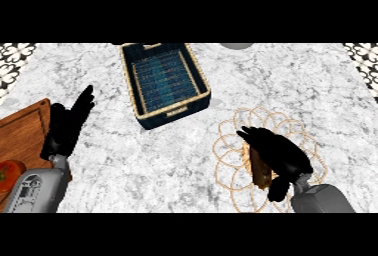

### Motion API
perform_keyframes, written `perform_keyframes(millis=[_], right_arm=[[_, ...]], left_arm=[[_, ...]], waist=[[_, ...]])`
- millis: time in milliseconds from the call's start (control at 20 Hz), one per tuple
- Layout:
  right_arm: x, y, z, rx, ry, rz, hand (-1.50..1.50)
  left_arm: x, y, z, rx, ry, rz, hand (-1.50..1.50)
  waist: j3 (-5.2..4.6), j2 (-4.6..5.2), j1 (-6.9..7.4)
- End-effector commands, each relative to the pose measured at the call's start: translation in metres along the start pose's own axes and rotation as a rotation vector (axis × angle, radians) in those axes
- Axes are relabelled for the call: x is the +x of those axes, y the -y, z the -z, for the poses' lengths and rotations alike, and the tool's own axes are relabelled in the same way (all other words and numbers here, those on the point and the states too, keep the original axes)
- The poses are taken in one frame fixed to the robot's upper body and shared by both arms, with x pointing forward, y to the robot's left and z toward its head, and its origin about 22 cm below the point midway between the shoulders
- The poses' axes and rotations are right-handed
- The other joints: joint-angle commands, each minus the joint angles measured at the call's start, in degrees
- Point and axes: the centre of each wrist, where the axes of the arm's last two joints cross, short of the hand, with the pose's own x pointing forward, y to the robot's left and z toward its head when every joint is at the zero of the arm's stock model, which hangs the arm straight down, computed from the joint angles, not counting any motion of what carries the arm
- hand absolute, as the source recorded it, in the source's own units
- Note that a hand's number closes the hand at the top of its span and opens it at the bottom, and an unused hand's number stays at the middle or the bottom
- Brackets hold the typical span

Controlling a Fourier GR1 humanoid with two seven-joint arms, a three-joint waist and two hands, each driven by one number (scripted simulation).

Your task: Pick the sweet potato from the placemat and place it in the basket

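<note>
A brown sweet potato [258, 167] lies on a looped tan wire placemat [244, 120] at the right of the marble counter. My right hand [279, 154] covers it from the right with fingers extended over it and thumb apart; most of the potato is hidden. A dark blue woven basket [133, 82] with a tan rim stands at the back centre, up and left of the placemat, with nothing visible inside. At the left, over the counter beside a board, my left hand [66, 125] rests open with its fingers straight and pointing away.
A wooden cutting board [22, 132] lies along the left edge, with a red tomato [9, 175] on its near part. A grey round object [236, 45] shows at the back edge. Patterned tiles mark both back corners.
</note>
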Motion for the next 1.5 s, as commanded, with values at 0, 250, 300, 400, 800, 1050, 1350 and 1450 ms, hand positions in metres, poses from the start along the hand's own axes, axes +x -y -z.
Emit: perform_keyframes(millis=[0,250,300,400,800,1050,1350,1450], right_arm=[[-0.026,-0.006,-0.002,-0.019,0.001,-0.005,-1.50],[0.005,-0.017,0.017,-0.012,0.051,-0.091,1.50],[-0.021,-0.027,0.005,-0.012,0.072,-0.137,1.50],[-0.019,-0.018,0.013,-0.042,0.056,-0.185,1.50],[0.106,-0.005,0.049,-0.106,0.057,-0.233,1.50],[0.134,0.023,0.059,-0.194,-0.024,-0.274,1.50],[0.166,0.059,0.065,-0.322,-0.069,-0.238,1.50],[0.163,0.071,0.064,-0.342,-0.082,-0.104,1.50]], left_arm=[[-0.001,0.021,-0.012,-0.011,0.003,-0.019,0.00],[0.011,0.003,-0.019,0.000,0.005,0.012,0.00],[-0.016,0.006,-0.007,0.007,0.017,-0.012,0.00],[0.012,-0.011,0.003,0.006,-0.012,0.003,0.00],[0.011,0.020,-0.001,-0.012,0.020,0.003,0.00],[0.024,0.033,0.005,-0.109,0.064,0.021,0.00],[0.033,0.055,0.010,-0.182,0.084,0.025,0.00],[0.039,0.048,0.012,-0.185,0.100,0.038,0.00]], waist=[[0.01,-0.02,0.09],[0.01,-0.05,0.30],[0.00,0.06,-0.02],[0.01,0.04,0.02],[-0.04,0.08,1.66],[-0.13,1.17,8.40],[0.02,1.85,11.51],[0.13,2.05,12.59]])
